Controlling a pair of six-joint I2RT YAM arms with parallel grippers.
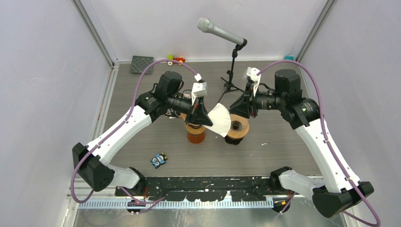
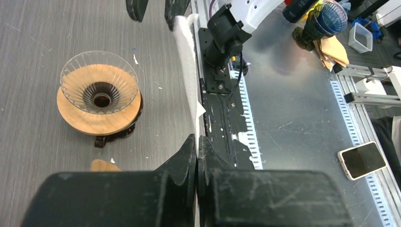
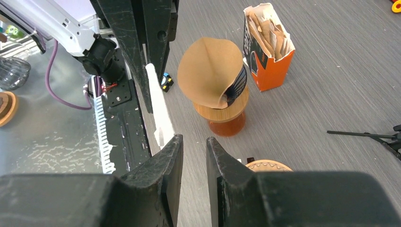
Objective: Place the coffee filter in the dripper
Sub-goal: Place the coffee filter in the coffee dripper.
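Left claw (image 2: pixel 196 140) clenched on filter (image 2: pixel 189 71); right claw (image 3: pixel 194 142) released, just beside it. Open filter 1st w/ right, then lower centred into glass dripper (image 2: pixel 99 87).

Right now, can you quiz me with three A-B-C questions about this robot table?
1. Where is the white paper coffee filter?
A. inside the clear glass dripper
B. held up in the air
C. lying flat on the floor

2. What colour is the cardboard box of brown filters?
A. blue
B. green
C. orange

3. What are the left arm's jaws doing?
A. pinching the white filter
B. standing wide open
C. half open and empty

Answers:
1 B: it hangs in the air, and the dripper stands empty.
2 C: the right wrist view shows it orange.
3 A: they are shut with the filter's edge between them.
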